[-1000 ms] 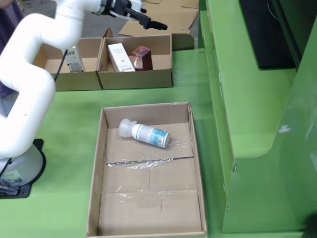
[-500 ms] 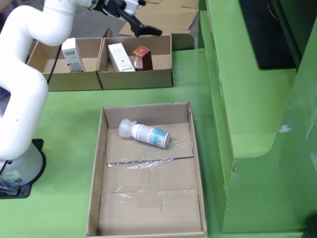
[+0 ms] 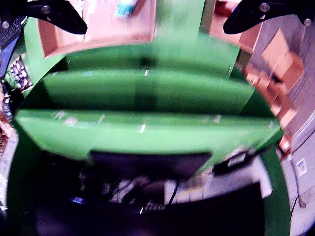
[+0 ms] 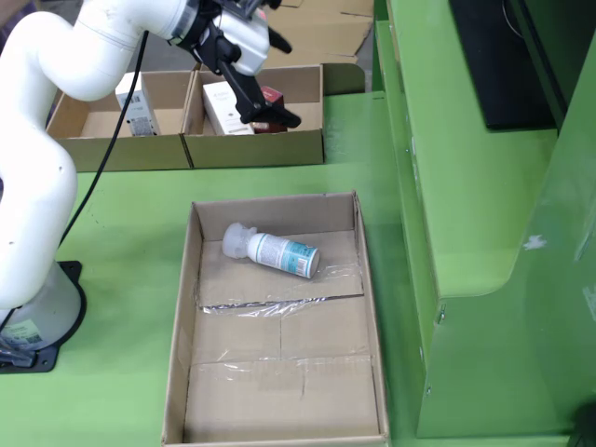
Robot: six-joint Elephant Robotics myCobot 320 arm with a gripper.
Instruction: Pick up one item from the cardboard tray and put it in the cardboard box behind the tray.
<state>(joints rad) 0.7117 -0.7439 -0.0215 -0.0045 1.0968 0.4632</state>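
White arm links (image 4: 56, 112) rise from my base at the fixed view's left edge, bend over the green table (image 4: 121, 233) and reach right, with the wrist tipped so the gripper (image 4: 270, 84) hangs over the right-hand box (image 4: 256, 140) behind the tray (image 4: 279, 317). I read its dark fingers (image 4: 247, 93) as spread, and the wrist view agrees: two black finger tips sit far apart in the top corners, one at left (image 3: 56, 14) and one at right (image 3: 261, 14), with nothing between them. The bottle (image 4: 272, 250) lies on its side in the far part of the tray, below the gripper and nearer the camera in the fixed view, well apart from it; in the wrist view I see it (image 3: 125, 7) as a blurred scrap at the top edge, between the fingers. Just beneath the gripper a white carton (image 4: 223, 107) and a dark red carton (image 4: 270, 107) stand in the box. Left of the gripper a second box (image 4: 102, 135) holds another white carton (image 4: 135, 102). Most of the wrist view is blurred green shelving (image 3: 147, 98).
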